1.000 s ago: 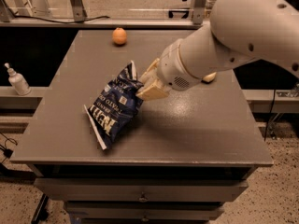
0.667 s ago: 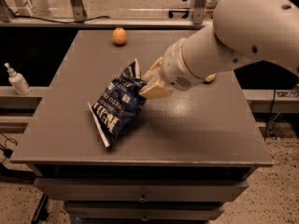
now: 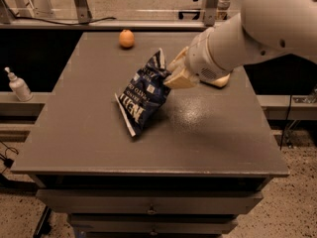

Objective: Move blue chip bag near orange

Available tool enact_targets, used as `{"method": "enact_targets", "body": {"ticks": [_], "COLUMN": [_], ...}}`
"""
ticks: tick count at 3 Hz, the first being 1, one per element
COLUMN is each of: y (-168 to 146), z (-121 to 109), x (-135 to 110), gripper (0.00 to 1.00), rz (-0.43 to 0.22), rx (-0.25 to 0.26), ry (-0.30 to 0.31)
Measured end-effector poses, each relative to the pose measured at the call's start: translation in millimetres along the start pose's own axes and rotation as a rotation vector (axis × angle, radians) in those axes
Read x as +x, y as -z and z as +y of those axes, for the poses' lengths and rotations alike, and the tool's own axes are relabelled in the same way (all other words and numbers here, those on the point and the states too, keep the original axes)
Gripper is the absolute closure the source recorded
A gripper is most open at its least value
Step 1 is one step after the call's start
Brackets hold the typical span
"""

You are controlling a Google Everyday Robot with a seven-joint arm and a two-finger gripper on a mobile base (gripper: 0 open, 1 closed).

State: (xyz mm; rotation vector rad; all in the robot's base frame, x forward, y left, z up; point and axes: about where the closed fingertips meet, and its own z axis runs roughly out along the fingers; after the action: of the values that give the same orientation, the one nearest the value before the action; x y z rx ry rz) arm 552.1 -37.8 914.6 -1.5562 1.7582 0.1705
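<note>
The blue chip bag (image 3: pixel 142 93) is dark navy with white lettering and hangs tilted over the middle of the grey table (image 3: pixel 99 143), its lower end close to the surface. My gripper (image 3: pixel 174 73) is shut on the bag's upper right edge, with the white arm reaching in from the right. The orange (image 3: pixel 127 38) sits near the table's far edge, behind and a little left of the bag, apart from it.
A pale yellow object (image 3: pixel 220 80) lies on the table partly hidden behind my arm. A white pump bottle (image 3: pixel 19 85) stands on a ledge at the left. Metal frame legs stand behind the table.
The bag has lifted and moved slightly up and toward the far side with my gripper; the orange has not moved.
</note>
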Motion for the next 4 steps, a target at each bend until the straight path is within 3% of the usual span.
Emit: {"method": "enact_targets", "body": {"ticks": [2, 4], "y": [-18.2, -41.4], "z": [-74.4, -156.5], "x": [21.7, 42.6], "gripper": [1.00, 1.00], "rz": [-0.006, 0.033], "rx": [0.067, 0.177], "ry": [0.003, -0.017]}}
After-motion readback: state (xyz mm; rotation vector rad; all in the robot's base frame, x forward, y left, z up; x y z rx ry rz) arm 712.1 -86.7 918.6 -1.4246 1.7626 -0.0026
